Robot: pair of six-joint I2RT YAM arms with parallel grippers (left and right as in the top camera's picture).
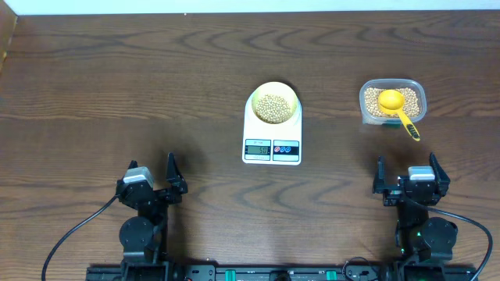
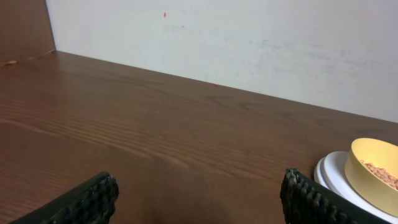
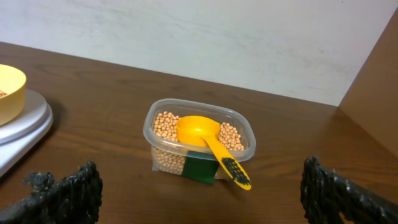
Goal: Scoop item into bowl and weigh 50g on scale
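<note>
A pale yellow bowl (image 1: 273, 104) holding beige beans (image 1: 272, 106) stands on the white scale (image 1: 272, 148) at the table's middle; its display faces the near edge. The bowl (image 2: 373, 172) and scale (image 2: 333, 174) show at the right of the left wrist view, and the bowl (image 3: 11, 93) on the scale (image 3: 25, 127) at the left of the right wrist view. More beans (image 3: 165, 126) fill a clear tub (image 1: 393, 101) at the right, with a yellow scoop (image 3: 208, 143) resting in it. My left gripper (image 1: 154, 178) and right gripper (image 1: 407, 173) stand open and empty near the front edge, the right one just in front of the tub.
A white wall (image 2: 249, 43) rises behind the table's far edge. Black cables (image 1: 74, 230) trail from both arm bases along the front. A dark green label (image 3: 201, 167) is on the tub's near side.
</note>
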